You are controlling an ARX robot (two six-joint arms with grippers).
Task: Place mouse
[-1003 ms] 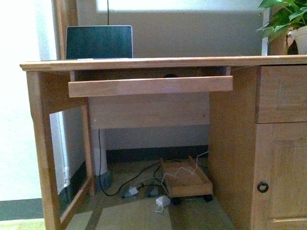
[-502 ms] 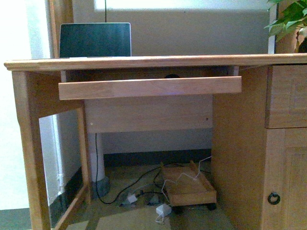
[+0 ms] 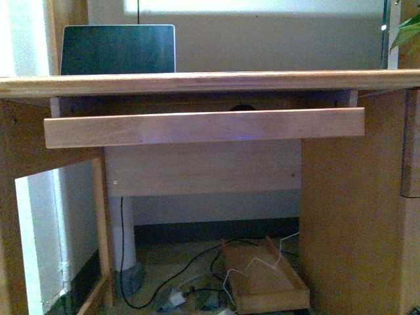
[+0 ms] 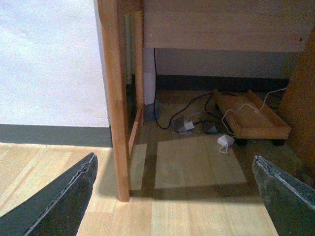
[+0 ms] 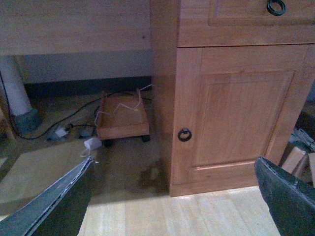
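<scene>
Fingers on both arms stand wide apart and hold nothing. The left fingers (image 4: 64,201) are 2 dark blades over the pale wood floor (image 4: 197,216). Beyond them rises a table leg (image 4: 115,98). Past it, a small white adapter (image 4: 225,141) lies just beside a low wheeled wooden cart (image 4: 256,120) among dark cables.

The right fingers (image 5: 54,206) are spread the same way. Beyond them is a cabinet door (image 5: 236,123) with a dark ring handle (image 5: 184,134), and the same cart sits on the floor beside the cabinet.

In the front view, the table (image 3: 210,82) runs its top edge across the upper part of the frame. A pull-out tray (image 3: 203,128) hangs just below it, drawn forward. The mouse (image 3: 243,106) is on that tray, just right of centre — only a dark domed sliver shows over the tray's front board, under the table top. A laptop (image 3: 118,49) stands open on the table at the upper left, its screen dark. A green leaf (image 3: 407,33) pokes in at the upper right edge.
</scene>
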